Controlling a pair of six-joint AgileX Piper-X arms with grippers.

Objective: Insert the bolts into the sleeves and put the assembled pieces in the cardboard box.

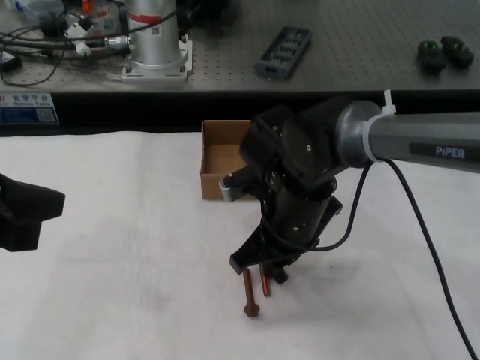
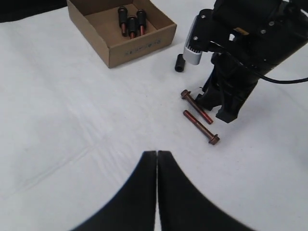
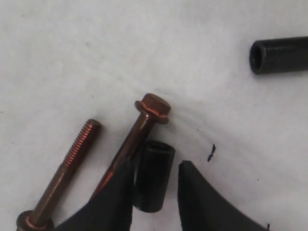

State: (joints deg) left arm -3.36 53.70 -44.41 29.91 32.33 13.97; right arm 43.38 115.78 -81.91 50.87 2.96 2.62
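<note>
1. The sleeve (image 3: 153, 178) is black and lies on the white cloth (image 3: 96, 53). My right gripper (image 3: 156, 166) is drawn in narrow, with its fingers against the sleeve's sides. In the high view this spot is at lower centre of the frame.
2. The near bolt (image 3: 139, 132) lies just beside the sleeve. Its shaft runs under one of my fingers, and its hex head sits just past the sleeve's open end.
3. The far bolt (image 3: 67, 166) lies beside the first but apart from it, with its threaded tip pointing the opposite way.
4. My plan is to lift straight up and slowly, since that finger may drag the near bolt along. I judge the grip sits low on the sleeve, which leaves the open bore free, so I should keep the bore exposed and steady for threading.
5. The second sleeve (image 3: 279, 55) lies well apart on the cloth.
6. The cardboard box (image 1: 214, 184) sits just above centre in the high view. Three assembled pieces (image 2: 131, 21) lie inside it.
7. My left gripper (image 2: 157, 154) is empty, with its fingers pressed together. It hangs over the cloth at the left edge of the high view, and I judge it will need to open for a bolt.
</note>
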